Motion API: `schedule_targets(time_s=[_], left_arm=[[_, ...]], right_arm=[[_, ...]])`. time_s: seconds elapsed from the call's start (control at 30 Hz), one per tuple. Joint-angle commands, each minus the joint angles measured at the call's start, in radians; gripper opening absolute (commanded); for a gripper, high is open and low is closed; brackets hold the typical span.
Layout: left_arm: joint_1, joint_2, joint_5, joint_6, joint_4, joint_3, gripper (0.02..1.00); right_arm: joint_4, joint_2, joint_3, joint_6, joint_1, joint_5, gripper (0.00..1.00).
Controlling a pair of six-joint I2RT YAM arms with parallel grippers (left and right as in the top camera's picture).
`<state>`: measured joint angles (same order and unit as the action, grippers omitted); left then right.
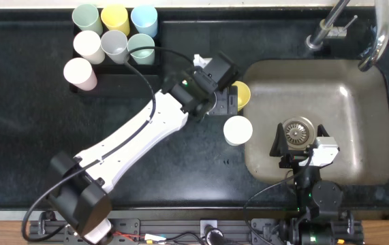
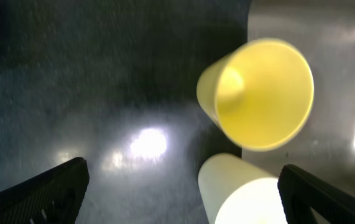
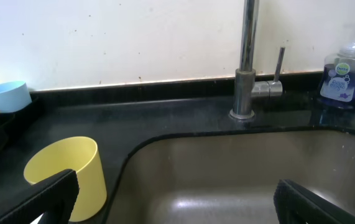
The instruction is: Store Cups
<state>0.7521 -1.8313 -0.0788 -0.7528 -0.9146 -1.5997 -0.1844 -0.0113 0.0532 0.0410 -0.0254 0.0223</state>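
A yellow cup (image 1: 242,94) (image 2: 258,93) (image 3: 65,174) stands on the dark counter at the sink's left rim. A cream-white cup (image 1: 238,130) (image 2: 239,193) stands just in front of it. My left gripper (image 1: 223,101) (image 2: 183,199) hovers open above the counter beside both cups, holding nothing. A black rack (image 1: 160,67) at the back left holds several cups, among them green (image 1: 86,16), yellow (image 1: 114,18) and blue (image 1: 144,19) (image 3: 6,96). Another white cup (image 1: 80,73) stands in the rack's front left corner. My right gripper (image 1: 298,141) (image 3: 177,208) is open over the sink, empty.
The steel sink (image 1: 358,102) (image 3: 239,174) takes up the right side, with its drain (image 1: 298,129) below the right gripper. A tap (image 1: 330,27) (image 3: 247,62) and a soap bottle (image 3: 345,74) stand behind it. Bare dark counter (image 1: 30,129) lies at the left.
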Motion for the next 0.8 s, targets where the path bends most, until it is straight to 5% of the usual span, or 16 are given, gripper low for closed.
schedule_targets(time_s=[0.03,0.67,0.73,0.8], left_arm=[[-0.019,-0.052,-0.001,-0.004,0.035,-0.005,1.000],[-0.024,-0.184,0.033,-0.016,0.187,-0.006,1.000],[-0.024,-0.203,0.035,-0.016,0.216,-0.006,0.893],[-0.024,-0.209,0.044,-0.020,0.217,-0.006,0.577]], right_arm=[[0.005,0.008,-0.002,0.005,-0.001,0.007,0.996],[0.005,0.008,-0.002,0.005,-0.001,0.007,0.996],[0.005,0.008,-0.002,0.005,-0.001,0.007,0.998],[0.005,0.008,-0.002,0.005,-0.001,0.007,0.996]])
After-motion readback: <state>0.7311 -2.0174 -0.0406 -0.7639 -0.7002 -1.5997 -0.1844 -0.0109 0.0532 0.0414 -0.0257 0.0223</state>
